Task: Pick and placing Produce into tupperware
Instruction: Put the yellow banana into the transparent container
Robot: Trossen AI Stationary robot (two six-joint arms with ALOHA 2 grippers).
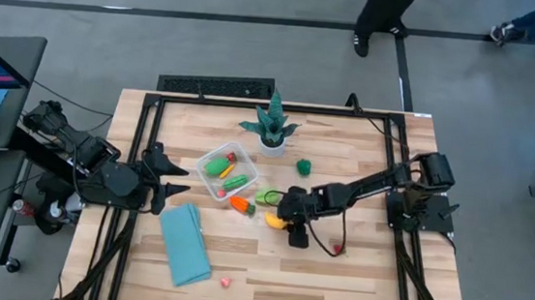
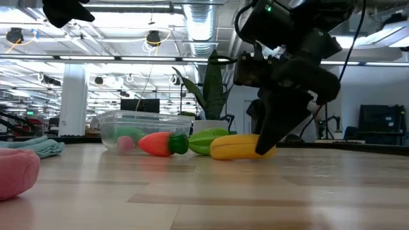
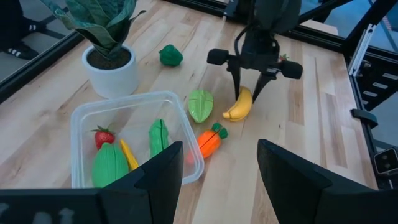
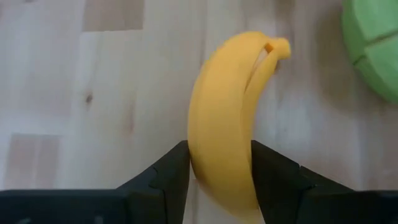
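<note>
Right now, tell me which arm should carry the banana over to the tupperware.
Right. Its hand already straddles the banana, a finger pressed to each side on the table. The left hand waits open beside the tupperware, farther from the banana.

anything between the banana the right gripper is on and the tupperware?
Yes. In the left wrist view the carrot and a plump, ridged green piece lie between the banana and the tupperware; the carrot sits beside its corner.

Wooden table; on it tupperware, plant pot, cloth, banana between right gripper fingers, carrot just beside.
</note>
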